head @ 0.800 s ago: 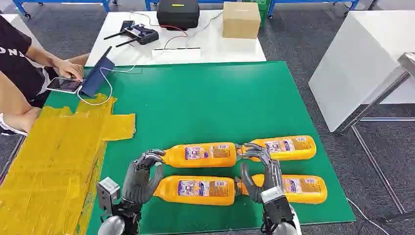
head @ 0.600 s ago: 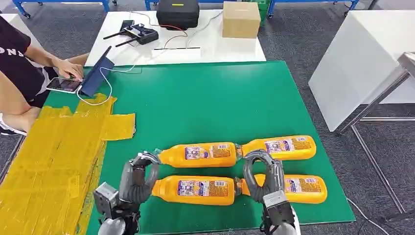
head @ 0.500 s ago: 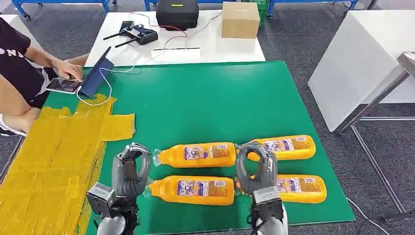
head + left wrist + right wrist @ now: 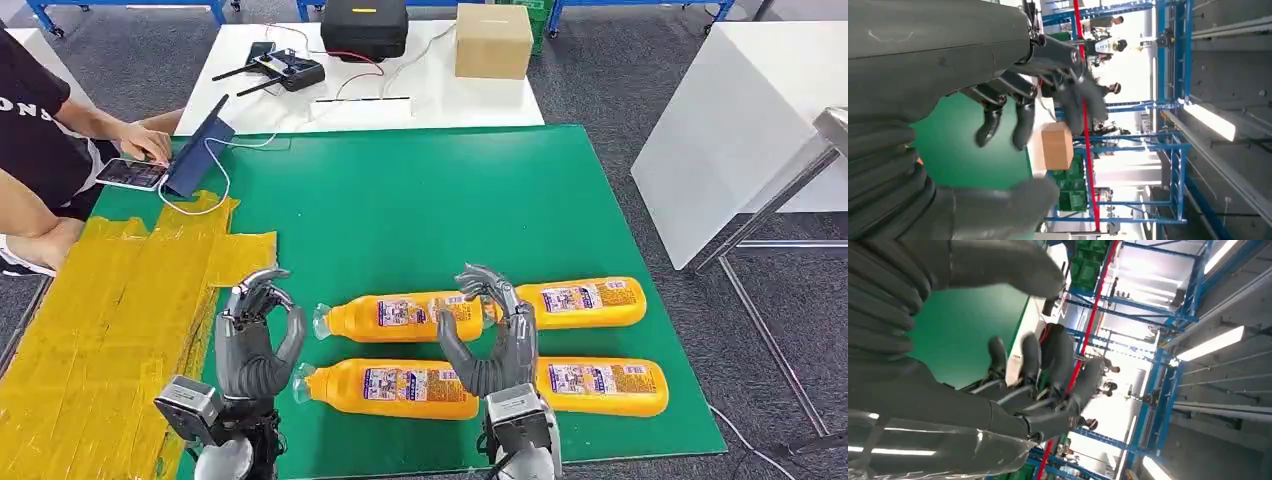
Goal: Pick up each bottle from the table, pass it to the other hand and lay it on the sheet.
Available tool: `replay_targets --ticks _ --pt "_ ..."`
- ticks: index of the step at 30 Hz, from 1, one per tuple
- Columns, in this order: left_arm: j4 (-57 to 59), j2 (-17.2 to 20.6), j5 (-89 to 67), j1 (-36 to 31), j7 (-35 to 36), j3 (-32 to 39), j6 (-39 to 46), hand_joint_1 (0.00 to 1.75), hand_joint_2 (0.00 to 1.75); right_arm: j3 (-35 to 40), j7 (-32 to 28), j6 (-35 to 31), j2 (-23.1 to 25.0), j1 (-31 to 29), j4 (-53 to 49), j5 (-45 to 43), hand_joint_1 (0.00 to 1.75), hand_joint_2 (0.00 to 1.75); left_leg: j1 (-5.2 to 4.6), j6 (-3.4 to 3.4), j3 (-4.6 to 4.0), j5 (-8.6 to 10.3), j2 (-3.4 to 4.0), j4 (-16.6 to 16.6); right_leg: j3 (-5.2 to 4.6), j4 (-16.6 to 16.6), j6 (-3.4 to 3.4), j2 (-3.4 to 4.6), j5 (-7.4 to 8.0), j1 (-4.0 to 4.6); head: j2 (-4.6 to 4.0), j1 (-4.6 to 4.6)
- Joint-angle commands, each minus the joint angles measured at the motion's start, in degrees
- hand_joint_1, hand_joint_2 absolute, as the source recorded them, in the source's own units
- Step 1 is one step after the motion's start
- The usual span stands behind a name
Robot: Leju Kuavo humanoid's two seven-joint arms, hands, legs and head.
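Both hands shifted left since earlier, left hand [image 4: 252, 345] and right hand [image 4: 487, 335] fingers released, empty, four orange bottles [image 4: 400, 316] lower centre on green table [image 4: 420, 210].

The robot's right hand [image 4: 487, 340], raised with fingers apart, hides the cap ends of the two orange plastic bottles on the right [image 4: 585, 301] and part of the far left orange bottle's label [image 4: 405, 314]. The picture's left edge cuts off the seated person in a black shirt [image 4: 35, 120] (head and most of the body are out of frame). The yellow taped sheet [image 4: 100, 330] runs past the bottom edge. The bottles' label print is too small to read.
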Motion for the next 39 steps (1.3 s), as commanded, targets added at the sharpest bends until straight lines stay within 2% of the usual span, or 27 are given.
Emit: replay_targets --ticks 1,5,10,12,17,18,19,21,25,36,39 --pt "1.6 -0.55 0.89 -0.16 0.13 1.77 -0.69 0.0 1.75 2.09 1.26 -3.74 -1.84 -1.84 2.26 3.94 0.0 1.75 0.06 -0.09 0.14 -0.05 0.1 -0.04 0.13 -0.07 -0.05 0.05 -0.01 0.06 0.02 0.0" --pt "1.6 -0.55 0.89 -0.16 0.13 1.77 -0.69 0.0 1.75 2.09 1.26 -3.74 -1.84 -1.84 2.26 3.94 0.0 1.75 0.07 -0.08 0.11 -0.04 0.06 -0.03 0.11 -0.08 -0.03 0.02 0.0 0.06 0.0 0.02" --pt "2.02 -0.92 0.73 -0.42 0.41 1.46 -1.16 0.0 1.75 4.02 3.46 -9.45 -2.19 -3.05 4.16 12.84 0.0 1.75 0.04 -0.07 0.1 -0.03 0.08 -0.04 0.09 -0.06 -0.03 0.04 0.0 0.04 0.0 0.02" --pt "2.02 -0.92 0.73 -0.42 0.41 1.46 -1.16 0.0 1.75 4.02 3.46 -9.45 -2.19 -3.05 4.16 12.84 0.0 1.75 0.07 -0.09 0.14 -0.05 0.1 -0.04 0.14 -0.09 -0.04 0.05 0.0 0.07 0.0 0.0" --pt "2.05 -0.86 1.17 -0.83 0.76 1.86 -2.08 0.0 1.75 7.8 11.21 -15.8 -3.62 -6.93 10.26 28.7 0.0 1.75 0.08 -0.1 0.16 -0.03 0.13 -0.07 0.15 -0.11 -0.06 0.09 0.03 0.07 0.0 0.0" --pt "1.99 -0.87 1.19 -0.81 0.77 1.93 -2.11 0.0 1.75 8.12 11.71 -16.01 -3.77 -7.23 10.76 29.75 0.0 1.75 0.07 -0.08 0.16 -0.03 0.16 -0.08 0.14 -0.12 -0.05 0.12 0.04 0.07 0.0 0.02" --pt "1.87 -0.82 1.46 -0.87 0.87 2.17 -2.61 0.0 1.75 9.28 14.77 -17.05 -4.4 -8.58 12.91 34.65 0.0 1.75 0.09 -0.11 0.2 -0.04 0.2 -0.08 0.18 -0.14 -0.07 0.14 0.05 0.09 0.0 0.0" --pt "1.82 -0.79 1.57 -0.91 0.92 2.3 -2.93 0.0 1.75 9.54 15.58 -17.48 -4.48 -9.31 14.17 35.71 0.0 1.75 0.1 -0.13 0.24 -0.03 0.25 -0.11 0.2 -0.17 -0.07 0.17 0.06 0.1 0.0 0.0" --pt "2.22 -0.89 2.18 -1.7 1.08 3.15 -4.84 0.0 1.75 12.46 24.93 -15.66 -6.98 -14.22 19.57 47.84 0.0 1.75 0.08 -0.1 0.2 -0.02 0.18 -0.08 0.18 -0.14 -0.04 0.12 0.05 0.08 0.0 0.02" --pt "2.43 -0.87 2.27 -1.97 1.09 3.26 -5.12 0.0 1.75 12.66 25.62 -15.06 -7.33 -15.07 20.7 48.76 0.0 1.75 0.08 -0.11 0.18 -0.04 0.07 -0.06 0.19 -0.1 -0.05 0.01 -0.01 0.08 0.0 0.0" --pt "2.77 -0.99 2.5 -2.19 1.02 3.26 -6.27 0.0 1.75 14.07 30.29 -13.39 -8.72 -16.83 23.02 54.24 0.0 1.75 0.07 -0.11 0.17 -0.03 0.05 -0.06 0.18 -0.1 -0.05 -0.01 -0.01 0.07 0.0 0.0"
